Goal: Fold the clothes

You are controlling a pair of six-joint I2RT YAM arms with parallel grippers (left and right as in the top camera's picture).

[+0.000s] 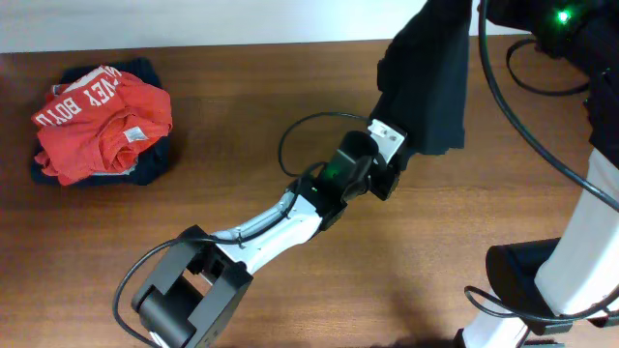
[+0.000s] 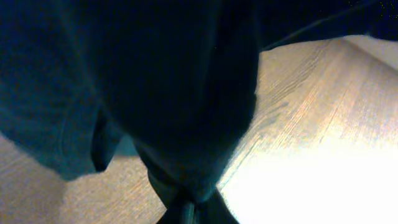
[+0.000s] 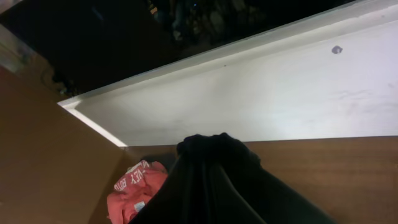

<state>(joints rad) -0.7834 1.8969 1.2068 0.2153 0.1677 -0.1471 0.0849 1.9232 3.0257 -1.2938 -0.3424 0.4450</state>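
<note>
Black T-shirt (image 1: 426, 77) is up off the wooden table (image 1: 290, 87) at the far right, hanging as one long strip. Its top is cut off at the overhead frame's edge and its low end sits right at the left gripper (image 1: 385, 172), next to the white tag (image 1: 387, 135). So the long axis runs straight from the left gripper up toward the right arm (image 1: 580, 222).

In the left wrist view the fabric funnels into a pinch, so I'd say those fingers are clamped on the hem, though it's really dark there. The right gripper's fingers are buried under bunched cloth. My guess is they're closed on the top end, since something is holding it up.

The orange-red shirt (image 1: 102, 121) is well away to the left.
</note>
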